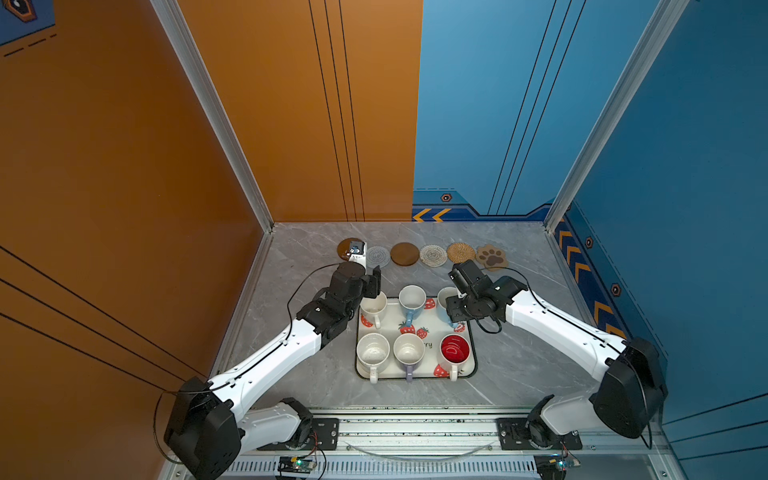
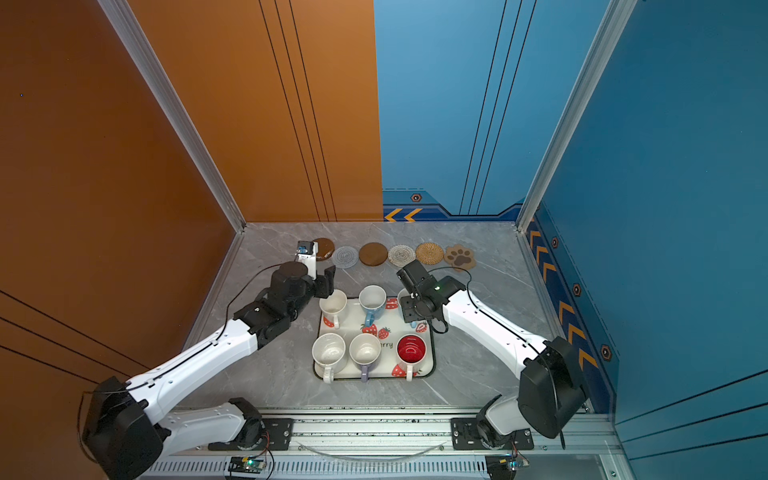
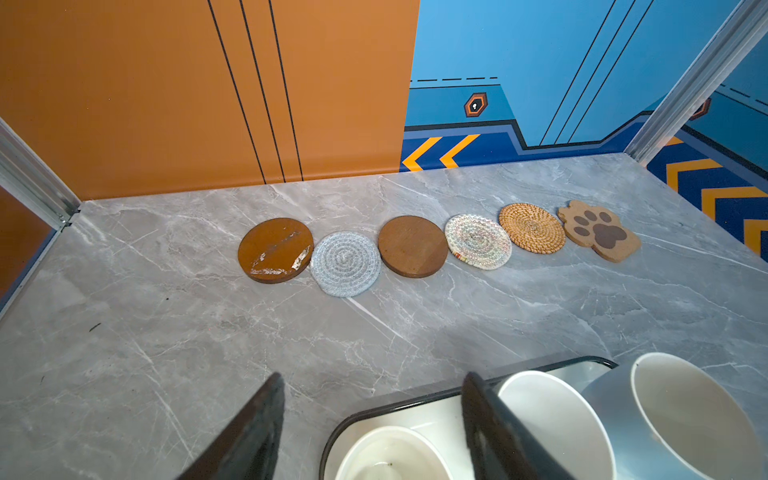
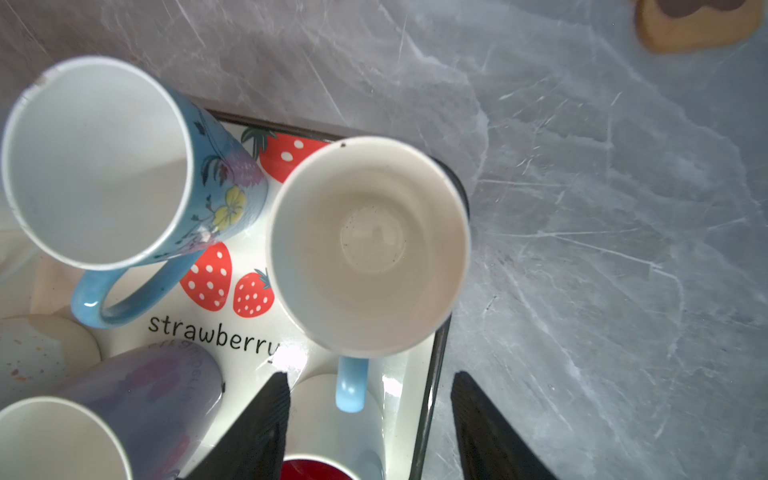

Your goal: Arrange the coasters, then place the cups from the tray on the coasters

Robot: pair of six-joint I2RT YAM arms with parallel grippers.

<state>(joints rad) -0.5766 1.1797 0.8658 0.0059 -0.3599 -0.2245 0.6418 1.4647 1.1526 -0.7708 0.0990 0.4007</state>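
We reach our left arm (image 1: 270, 357) and right arm (image 1: 552, 324) forward and inward from their bases, with the elbows pushed out to the sides. Our left gripper (image 3: 372, 376) points ahead with its jaws parted. Our right gripper (image 4: 370, 375) tips steeply downward, jaws likewise apart.

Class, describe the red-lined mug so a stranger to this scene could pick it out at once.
Find the cream rounded tray with strawberry pictures in the middle of the grey marble table. On it, take the row of three farther from the line of coasters and go to its right end. That white ceramic mug alone on the tray has a bright red inside.
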